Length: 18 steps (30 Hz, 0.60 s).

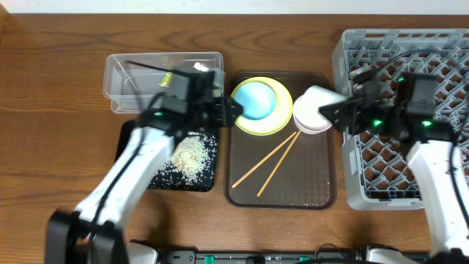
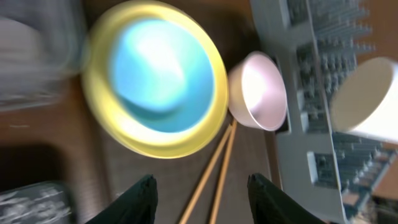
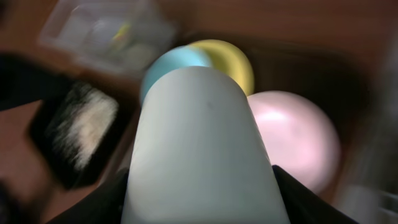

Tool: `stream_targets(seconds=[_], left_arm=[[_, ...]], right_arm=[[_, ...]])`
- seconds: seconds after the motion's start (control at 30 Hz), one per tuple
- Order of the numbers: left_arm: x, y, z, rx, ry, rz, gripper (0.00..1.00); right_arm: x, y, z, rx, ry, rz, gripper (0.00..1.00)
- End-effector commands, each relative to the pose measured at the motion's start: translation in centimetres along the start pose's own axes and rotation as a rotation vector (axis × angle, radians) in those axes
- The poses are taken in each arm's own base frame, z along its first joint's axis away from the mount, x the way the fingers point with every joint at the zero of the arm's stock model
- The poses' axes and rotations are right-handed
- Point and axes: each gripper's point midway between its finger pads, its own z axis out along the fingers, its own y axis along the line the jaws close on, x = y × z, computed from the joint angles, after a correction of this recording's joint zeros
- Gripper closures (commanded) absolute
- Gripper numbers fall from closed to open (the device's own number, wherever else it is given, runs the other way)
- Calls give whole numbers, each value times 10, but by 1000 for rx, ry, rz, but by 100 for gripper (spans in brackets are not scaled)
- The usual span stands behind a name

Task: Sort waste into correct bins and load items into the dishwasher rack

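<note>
— Beside the left wall of the dishwasher rack point(image 1: 341, 66), what is the status of the small white cup point(image 1: 316, 103)?

— The cup is clamped between the fingers of the right tool point(image 1: 331, 108). It sits over the far rim of the white-pink bowl point(image 1: 311, 123) and is not yet inside the rack. The wrist view shows the cup filling the grip. Judged step: loading the cup into the rack.

— What does the next move require?

— Carry the cup over the rack wall, lower it onto a free part of the lattice, then release. Clearance at the wall is the point to watch.

— And the other items?

— The light blue bowl point(image 1: 255, 99) sits in the pale yellow plate point(image 1: 260, 130). The chopsticks point(image 1: 267, 165) lie on the serving tray point(image 1: 308, 183). None of these is loaded. The left tool point(image 1: 231, 110) hovers at the plate's left rim, fingers partly open, holding nothing.
</note>
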Motion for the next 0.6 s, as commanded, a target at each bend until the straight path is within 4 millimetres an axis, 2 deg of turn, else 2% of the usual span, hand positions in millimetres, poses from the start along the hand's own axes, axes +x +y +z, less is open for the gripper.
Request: stream_targets(seconds=[0.0, 0.03, 0.13, 0.23, 0.4, 0.57], left_arm=[[-11, 19, -28, -84, -59, 29, 50], [-10, 30, -36, -130, -63, 4, 50], [-7, 54, -53, -244, -77, -44, 50], [-6, 68, -65, -320, -91, -66, 50], [-6, 72, -69, -346, -98, -69, 49], [-6, 72, -69, -346, -98, -69, 48]], right_arm=[[-30, -38, -41, 300, -66, 71, 91], [-32, -49, -52, 379, -62, 88, 98], [-30, -74, -80, 565, -45, 140, 99], [-13, -95, -104, 720, -5, 248, 99], [37, -124, -135, 908, 104, 481, 99], [65, -141, -143, 936, 179, 602, 96]])
